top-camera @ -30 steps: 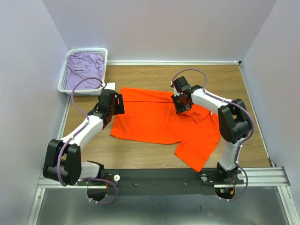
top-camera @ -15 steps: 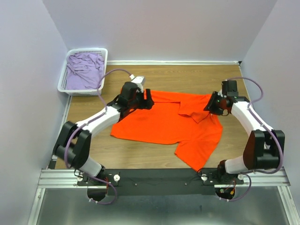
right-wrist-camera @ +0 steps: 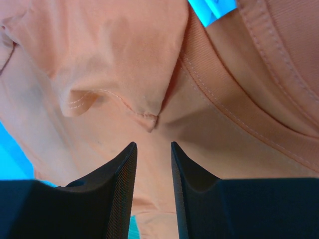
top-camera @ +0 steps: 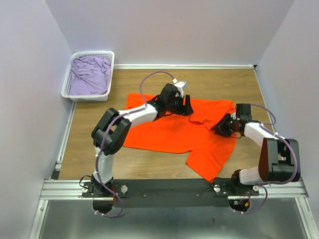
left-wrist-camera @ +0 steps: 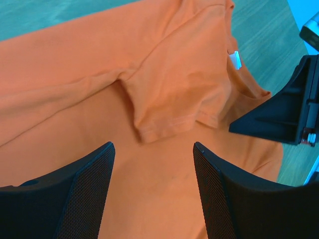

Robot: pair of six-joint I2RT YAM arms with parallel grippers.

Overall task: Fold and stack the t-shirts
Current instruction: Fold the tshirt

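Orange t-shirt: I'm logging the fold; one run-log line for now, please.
orange t-shirt: sleeve folded in | left fingers: open near sleeve | right fingers: open near collar | lilac t-shirt: in basket

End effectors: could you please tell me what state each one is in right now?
Left end effector: open wide, empty, over the orange t-shirt.
Right end effector: narrowly open, no cloth between its fingers.

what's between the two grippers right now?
The orange t-shirt: its folded-over sleeve lies between left gripper and right gripper, seen in top view.
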